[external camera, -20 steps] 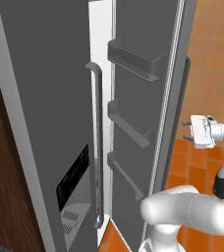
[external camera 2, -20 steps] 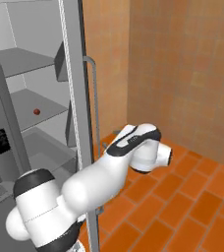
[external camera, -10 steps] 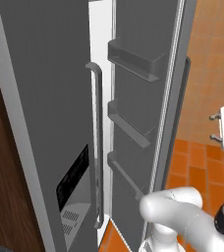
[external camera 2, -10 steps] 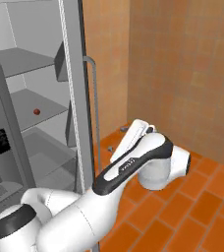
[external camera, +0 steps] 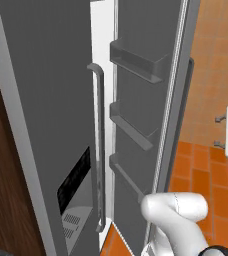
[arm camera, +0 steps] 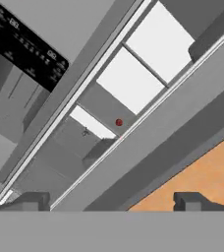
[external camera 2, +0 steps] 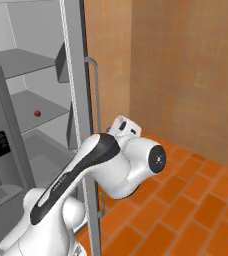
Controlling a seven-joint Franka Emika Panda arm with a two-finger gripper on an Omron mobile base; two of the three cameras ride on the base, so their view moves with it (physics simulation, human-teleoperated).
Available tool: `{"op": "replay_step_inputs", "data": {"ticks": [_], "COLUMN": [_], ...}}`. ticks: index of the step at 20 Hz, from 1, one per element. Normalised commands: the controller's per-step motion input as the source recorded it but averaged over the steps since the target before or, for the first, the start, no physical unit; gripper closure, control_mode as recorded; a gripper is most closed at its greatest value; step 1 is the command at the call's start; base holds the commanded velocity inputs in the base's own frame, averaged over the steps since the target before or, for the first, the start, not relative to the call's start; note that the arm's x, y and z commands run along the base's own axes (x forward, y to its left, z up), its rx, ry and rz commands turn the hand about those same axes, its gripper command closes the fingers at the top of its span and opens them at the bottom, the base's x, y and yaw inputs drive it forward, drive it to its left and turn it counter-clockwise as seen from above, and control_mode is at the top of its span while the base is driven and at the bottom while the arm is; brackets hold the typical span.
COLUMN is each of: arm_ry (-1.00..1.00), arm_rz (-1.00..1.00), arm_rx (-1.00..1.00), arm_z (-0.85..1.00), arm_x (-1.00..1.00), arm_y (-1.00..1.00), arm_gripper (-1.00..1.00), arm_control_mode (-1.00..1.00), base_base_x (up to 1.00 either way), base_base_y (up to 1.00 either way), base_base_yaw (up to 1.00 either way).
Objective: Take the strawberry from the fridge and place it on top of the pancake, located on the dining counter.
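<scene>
The strawberry (external camera 2: 37,113), a tiny red berry, lies on a middle shelf inside the fridge (external camera 2: 31,65), well behind the door line. The hand view looks past the edge of the open door at the strawberry (arm camera: 118,122), far off. My gripper (arm camera: 111,201) is open, its fingertips (arm camera: 31,199) wide apart with nothing between them. In the left base view the gripper (external camera: 217,131) sits out on the right over the floor, apart from the fridge (external camera: 41,100). The pancake and the dining counter are out of view.
The fridge's right door (external camera: 151,100) stands open with several bins on its inner side. The left door is closed and carries a long handle (external camera: 99,145) and a black dispenser panel (external camera: 73,180). Orange tiled floor (external camera 2: 186,200) and wall lie to the right.
My arm has swung: the hand moved right in the left base view, and the forearm folded up closer to the open door's edge. The fridge and the strawberry have not moved.
</scene>
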Motion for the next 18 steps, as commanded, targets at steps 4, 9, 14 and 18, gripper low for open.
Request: {"op": "replay_step_inputs", "data": {"ticks": [4, 9, 14, 18], "arm_ry": [0.0, 0.02, 0.0, 0.03], "arm_rz": [-0.29, -0.29, -0.21, -0.08], "arm_rx": [-0.43, -0.45, -0.3, -0.08], "arm_z": [0.02, 0.01, -0.26, -0.09], "arm_x": [0.0, 0.06, 0.19, 0.21], "arm_y": [0.69, 0.83, 0.72, 0.16], "arm_gripper": [-1.0, -1.0, -1.0, -1.0], "arm_control_mode": [-1.0, -1.0, -1.0, -1.0], "base_base_x": [0.0, 0.0, 0.0, 0.0], "base_base_y": [0.0, 0.0, 0.0, 0.0], "base_base_yaw": [0.0, 0.0, 0.0, 0.0]}}
